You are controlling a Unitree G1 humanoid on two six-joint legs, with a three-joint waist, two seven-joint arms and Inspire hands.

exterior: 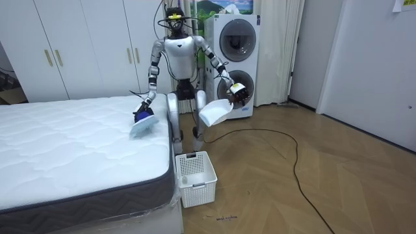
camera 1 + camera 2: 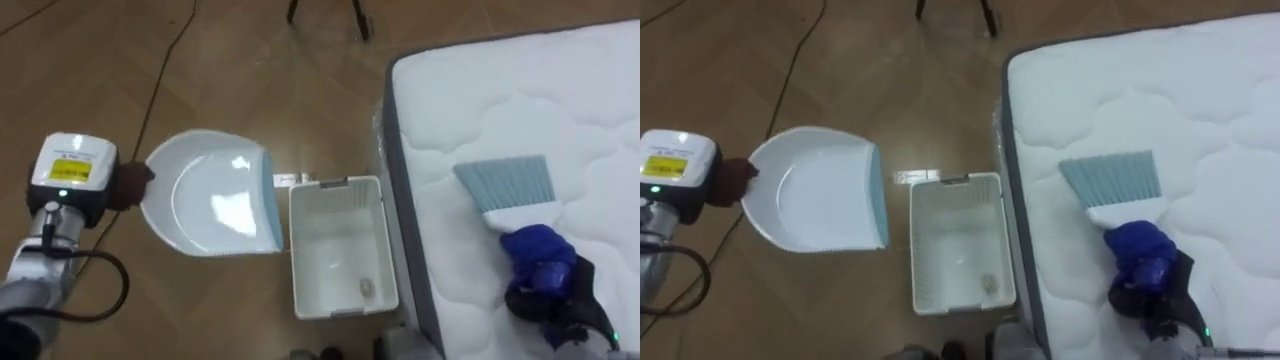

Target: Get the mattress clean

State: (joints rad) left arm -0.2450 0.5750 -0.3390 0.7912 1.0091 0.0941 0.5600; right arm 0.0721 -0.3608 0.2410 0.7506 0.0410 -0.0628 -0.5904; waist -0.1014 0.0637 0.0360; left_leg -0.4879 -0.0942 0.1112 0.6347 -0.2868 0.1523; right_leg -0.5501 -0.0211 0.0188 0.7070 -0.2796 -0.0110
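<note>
**Wood floor (image 2: 250,80) and bare mattress (image 2: 560,110) — robot at the bed's corner**

White cupboards (image 1: 84,45) and a stack of two washing machines (image 1: 234,65) line the wall behind the robot, which stands upright on the floor at the far corner of the bed with one arm out to each side.

Its right hand (image 2: 540,262), covered in something deep blue, is closed round the handle of a brush (image 2: 510,185). The brush has a white head and pale blue bristles. It lies on the quilted top of the mattress, not far from the edge, with the bristles fanned out and pointing away from the robot.

Its left hand (image 2: 130,185) grips the handle end of a white dustpan (image 2: 205,195) with a pale blue lip. The pan is held in the air over the floor, off the side of the bed and about level with the robot's hip. From where I stand I can see nothing in the pan.

A white plastic basket (image 2: 335,185) sits on the floor, close against the side of the mattress. One small greyish object (image 2: 366,288) lies at its bottom — too small to make out what it is.
</note>
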